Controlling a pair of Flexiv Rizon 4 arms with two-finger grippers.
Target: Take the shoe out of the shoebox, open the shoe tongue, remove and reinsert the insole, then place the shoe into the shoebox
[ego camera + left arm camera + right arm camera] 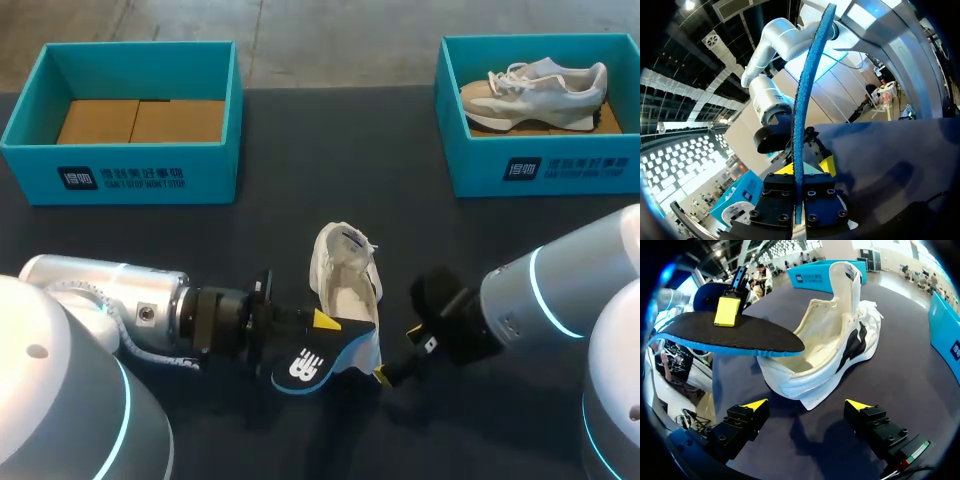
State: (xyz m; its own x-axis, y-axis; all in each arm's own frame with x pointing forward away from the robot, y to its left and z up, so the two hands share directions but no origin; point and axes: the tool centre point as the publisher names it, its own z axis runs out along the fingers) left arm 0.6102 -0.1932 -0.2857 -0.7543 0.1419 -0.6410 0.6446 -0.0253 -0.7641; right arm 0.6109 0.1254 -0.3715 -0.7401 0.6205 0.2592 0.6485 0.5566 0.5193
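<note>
A white shoe (346, 275) with black side marks lies on the dark table, its tongue pulled up and its opening bare (835, 347). My left gripper (322, 322) is shut on the insole (305, 366), which has a blue underside and a black top, and holds it well above the table at the shoe's heel end. In the left wrist view the insole (801, 115) stands edge-on between the fingers. From the right wrist, the insole (735, 332) hovers beside the heel, a yellow fingertip (727, 311) pressed on it. My right gripper (806, 405) stands open and empty before the shoe's side (398, 353).
A teal shoebox (130, 175) with only cardboard on its floor stands at the back left. A second teal shoebox (570, 170) at the back right holds a grey-and-white shoe (535, 88). Bare dark tabletop lies between the boxes and the shoe.
</note>
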